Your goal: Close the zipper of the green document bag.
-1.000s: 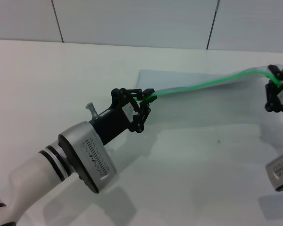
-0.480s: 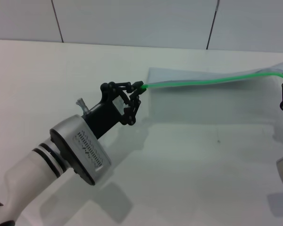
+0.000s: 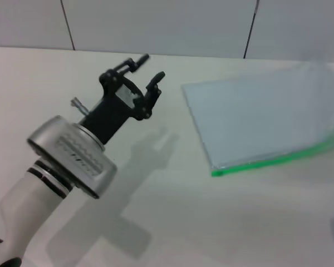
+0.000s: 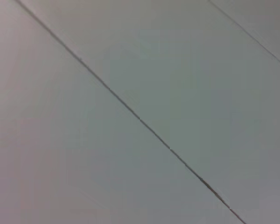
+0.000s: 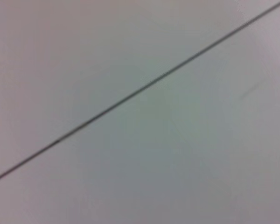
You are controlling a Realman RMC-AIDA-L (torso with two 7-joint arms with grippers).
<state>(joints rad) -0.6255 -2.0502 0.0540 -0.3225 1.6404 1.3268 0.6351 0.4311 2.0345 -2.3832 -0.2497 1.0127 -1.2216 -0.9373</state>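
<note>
We see the left gripper (image 3: 146,68) raised above the worktop (image 3: 172,222), its two black fingers (image 3: 155,82) slightly apart with nothing between them, pointing toward about one o'clock in the head view. Behind the gripper, the black wrist link runs back toward seven o'clock into the silver housing of the left arm (image 3: 72,156), which casts a broad shadow on the worktop beneath it. The gripper touches nothing; the green document bag (image 3: 256,117) lies well apart from it, off at about three o'clock. We find the bag lying on the worktop in the right half of the head view, a pale translucent sheet whose far right part is blurred, so we cannot tell whether that end rests flat or is lifted. The zipper (image 3: 267,161) shows as a thin bright green strip along the bag's near long edge, running from a corner near the middle of the view out toward the right edge at about three o'clock; we cannot make out the slider tab, nor whether the strip is closed. The right gripper is outside the head view. Both wrist views show only a plain pale surface crossed by dark diagonal seams, two in the left view and one in the right. Beyond the worktop, at twelve o'clock, stands a light panelled wall (image 3: 156,25) with dark joints.
</note>
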